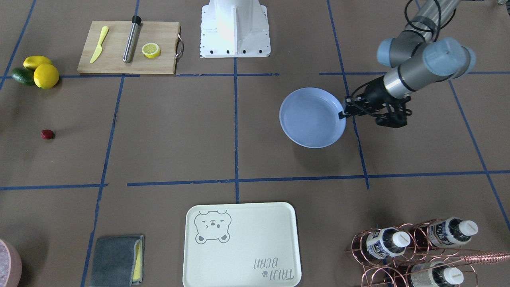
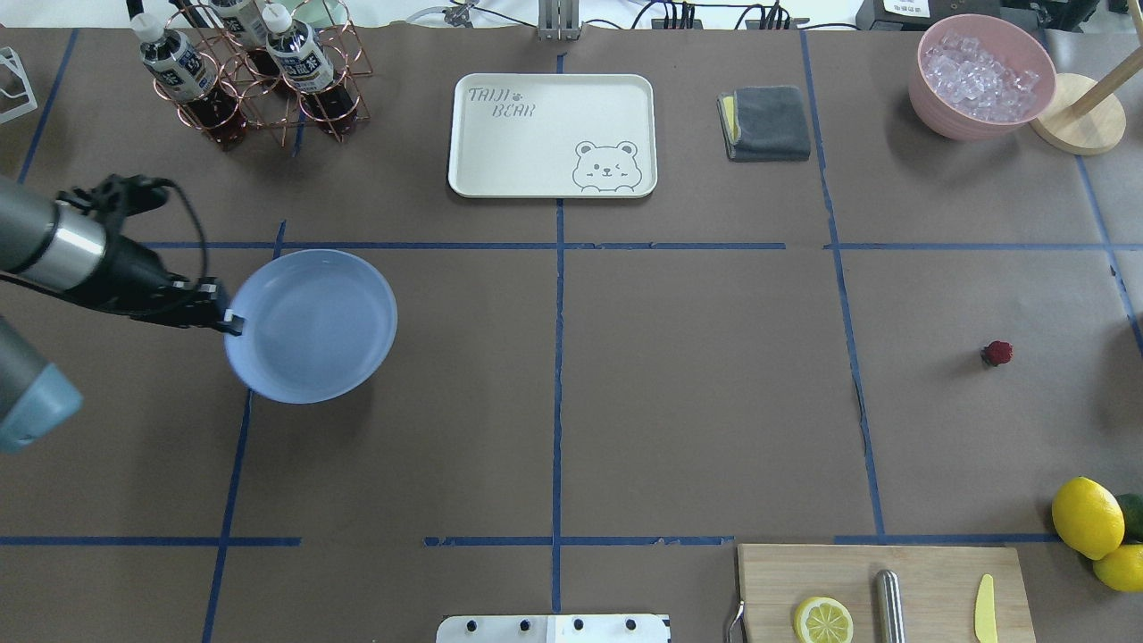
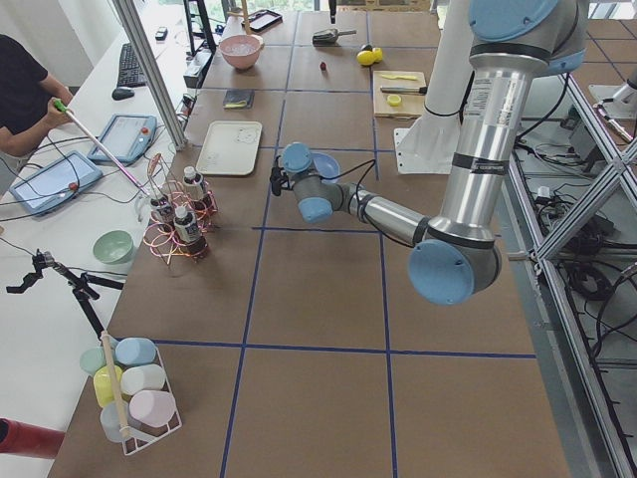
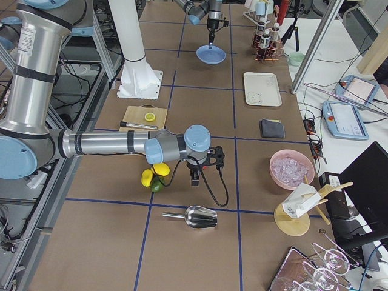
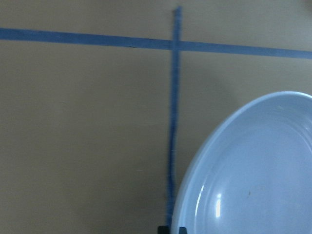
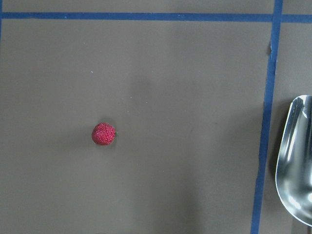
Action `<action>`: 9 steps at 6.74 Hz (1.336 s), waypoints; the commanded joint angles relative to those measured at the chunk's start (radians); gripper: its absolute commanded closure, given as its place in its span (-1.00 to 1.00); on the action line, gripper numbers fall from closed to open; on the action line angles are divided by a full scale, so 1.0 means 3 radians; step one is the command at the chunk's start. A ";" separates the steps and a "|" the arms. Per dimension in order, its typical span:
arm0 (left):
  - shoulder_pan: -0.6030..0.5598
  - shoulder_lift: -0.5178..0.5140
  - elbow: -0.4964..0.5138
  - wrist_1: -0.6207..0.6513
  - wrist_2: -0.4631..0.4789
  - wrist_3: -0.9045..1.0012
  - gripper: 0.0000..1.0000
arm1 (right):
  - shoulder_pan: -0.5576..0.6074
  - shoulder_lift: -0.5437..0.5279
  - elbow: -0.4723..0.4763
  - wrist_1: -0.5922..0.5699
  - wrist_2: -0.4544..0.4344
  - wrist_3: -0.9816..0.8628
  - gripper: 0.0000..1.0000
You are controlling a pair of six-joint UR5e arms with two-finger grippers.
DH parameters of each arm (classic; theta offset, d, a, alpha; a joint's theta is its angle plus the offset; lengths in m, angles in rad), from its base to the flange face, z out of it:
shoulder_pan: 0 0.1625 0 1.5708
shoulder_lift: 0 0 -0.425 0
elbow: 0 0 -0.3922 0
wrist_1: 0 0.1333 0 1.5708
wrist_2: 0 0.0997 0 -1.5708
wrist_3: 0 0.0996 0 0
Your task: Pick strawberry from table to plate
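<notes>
The strawberry (image 1: 47, 134) (image 2: 997, 353), small and dark red, lies alone on the brown-paper table (image 2: 696, 402), left of centre in the right wrist view (image 6: 104, 134). The pale blue plate (image 1: 312, 117) (image 2: 312, 326) is held up above the table on the robot's left side. My left gripper (image 1: 342, 114) (image 2: 232, 320) is shut on the plate's rim; its dark fingertips just show at the bottom of the left wrist view, beside the rim of the plate (image 5: 253, 170). My right gripper (image 4: 194, 180) hangs over the strawberry's area. It shows in the exterior right and left views, and is open.
Two lemons and an avocado (image 1: 23, 75) lie near the strawberry, beside a cutting board (image 1: 127, 48) with a knife, a metal rod and a lemon half. A metal scoop (image 6: 295, 156) lies close by. A cream bear tray (image 1: 241, 245), bottle rack (image 1: 410, 247), cloth (image 1: 117, 261) and ice bowl (image 2: 982, 76) line the far side.
</notes>
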 commanded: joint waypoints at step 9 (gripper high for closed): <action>0.0849 -0.0887 0.0350 0.0521 0.1056 -0.0737 0.50 | -0.0015 0.0012 -0.0012 0.0010 0.0004 0.0035 -1.00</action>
